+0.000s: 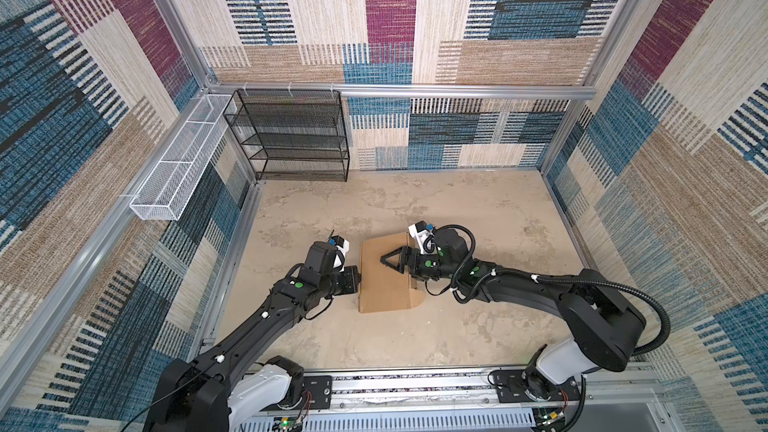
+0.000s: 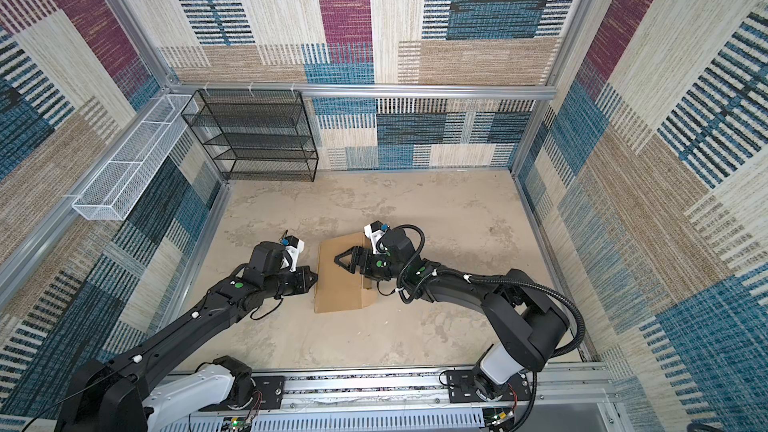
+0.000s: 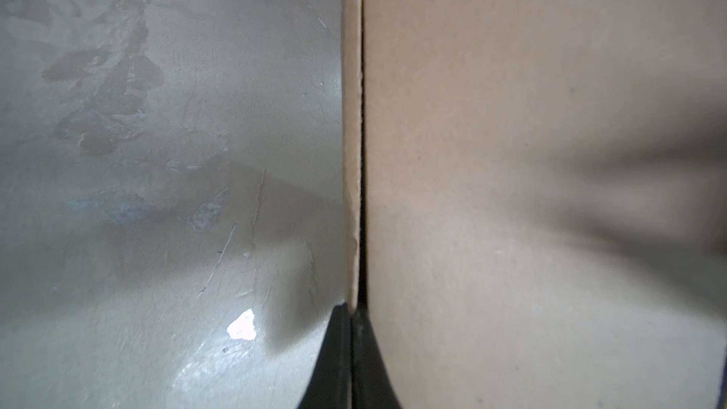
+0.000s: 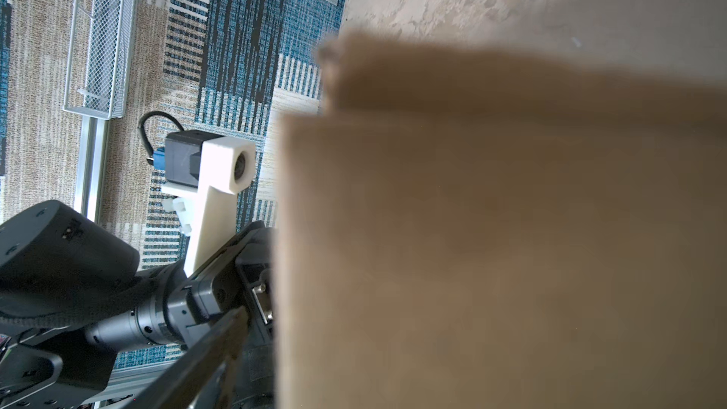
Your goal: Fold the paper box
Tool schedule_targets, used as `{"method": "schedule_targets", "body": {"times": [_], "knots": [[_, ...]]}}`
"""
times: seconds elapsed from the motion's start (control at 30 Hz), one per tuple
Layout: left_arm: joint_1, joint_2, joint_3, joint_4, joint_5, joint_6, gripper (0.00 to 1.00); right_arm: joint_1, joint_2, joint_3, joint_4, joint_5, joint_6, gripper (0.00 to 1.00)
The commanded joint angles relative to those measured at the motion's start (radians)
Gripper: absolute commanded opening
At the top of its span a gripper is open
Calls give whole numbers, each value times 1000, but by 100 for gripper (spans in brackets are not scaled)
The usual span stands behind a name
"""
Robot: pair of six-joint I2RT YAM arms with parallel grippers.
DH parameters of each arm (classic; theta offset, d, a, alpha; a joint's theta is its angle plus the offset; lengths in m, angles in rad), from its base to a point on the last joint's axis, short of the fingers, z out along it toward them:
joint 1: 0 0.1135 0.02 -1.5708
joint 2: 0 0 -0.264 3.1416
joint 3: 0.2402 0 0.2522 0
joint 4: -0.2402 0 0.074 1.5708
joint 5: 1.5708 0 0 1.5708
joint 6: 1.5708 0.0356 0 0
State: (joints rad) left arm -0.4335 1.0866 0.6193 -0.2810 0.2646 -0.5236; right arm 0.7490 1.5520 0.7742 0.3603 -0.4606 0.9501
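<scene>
The paper box (image 1: 386, 292) (image 2: 340, 297) lies in the middle of the table as a shallow brown cardboard shape, with a rounded tab sticking out at its near right corner. My left gripper (image 1: 358, 280) (image 2: 316, 278) is shut, its tips (image 3: 352, 310) against the box's left edge, where a thin side strip meets the top panel (image 3: 511, 151). My right gripper (image 1: 384, 260) (image 2: 337, 260) hovers over the box's top with its jaws wide. In the right wrist view blurred cardboard (image 4: 491, 249) fills most of the picture. One finger (image 4: 220, 344) shows beside it and the other is hidden.
A black mesh shelf (image 1: 291, 135) stands at the back left wall. A white wire basket (image 1: 178, 160) hangs on the left wall. The arms' base rail (image 1: 415, 384) runs along the near edge. Bare beige tabletop (image 1: 478, 218) surrounds the box.
</scene>
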Motion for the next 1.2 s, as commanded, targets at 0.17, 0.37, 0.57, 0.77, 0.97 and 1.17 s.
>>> {"method": "schedule_targets", "body": {"times": [0.17, 0.37, 0.57, 0.77, 0.97, 1.17], "knots": [[-16, 13, 20, 40, 16, -21, 0, 8, 22, 20, 23, -9, 4, 87], [-19, 13, 31, 36, 12, -22, 0, 11, 22, 25, 0, 8, -7, 79], [-21, 11, 39, 30, 8, -21, 0, 11, 26, 31, -10, 13, -14, 67], [-21, 8, 40, 24, 5, -19, 3, 11, 29, 36, -27, 17, -20, 58], [-21, 6, 42, 19, -2, -18, 11, 11, 29, 42, -40, 22, -30, 52], [-21, 2, 45, 15, -9, -18, 19, 12, 28, 43, -51, 29, -37, 51]]}}
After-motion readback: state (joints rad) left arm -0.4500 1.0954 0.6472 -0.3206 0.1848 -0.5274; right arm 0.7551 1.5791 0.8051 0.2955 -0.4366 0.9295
